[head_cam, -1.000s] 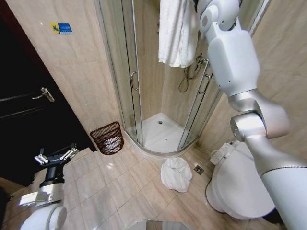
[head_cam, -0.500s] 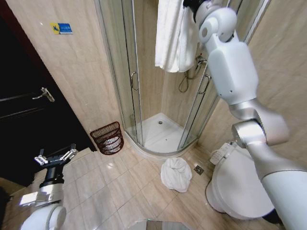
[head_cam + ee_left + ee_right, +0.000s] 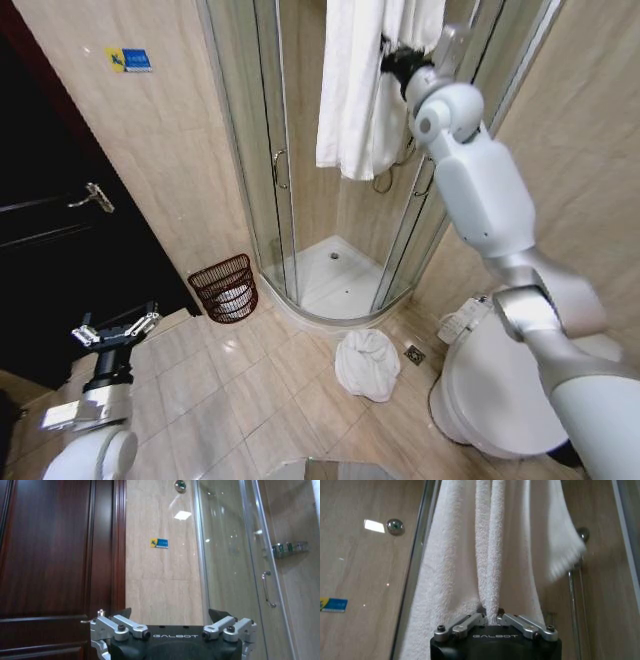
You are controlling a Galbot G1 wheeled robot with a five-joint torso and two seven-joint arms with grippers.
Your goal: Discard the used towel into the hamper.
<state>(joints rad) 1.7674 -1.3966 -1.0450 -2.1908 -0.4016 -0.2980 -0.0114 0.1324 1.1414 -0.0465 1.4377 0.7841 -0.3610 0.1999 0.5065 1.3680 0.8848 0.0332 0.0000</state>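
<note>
A long white towel (image 3: 350, 90) hangs in front of the glass shower cabin, high up. My right gripper (image 3: 392, 62) is raised to it and shut on a fold of the towel (image 3: 490, 555), whose cloth is pinched between the fingertips of the right gripper (image 3: 490, 613). The hamper (image 3: 225, 288), a small round dark red-brown wicker basket, stands on the floor against the wall left of the shower, far below the towel. My left gripper (image 3: 115, 327) is parked low on the left, and in its wrist view the left gripper (image 3: 170, 617) is open and holds nothing.
A crumpled white cloth bundle (image 3: 366, 362) lies on the tiled floor before the shower tray. A white toilet (image 3: 500, 385) stands at the right. The curved glass shower door (image 3: 265, 150) and a dark wooden door (image 3: 60, 220) bound the left side.
My right arm has come down and to the left with the towel, so the towel hangs lower and longer in view. The left arm has not moved.
</note>
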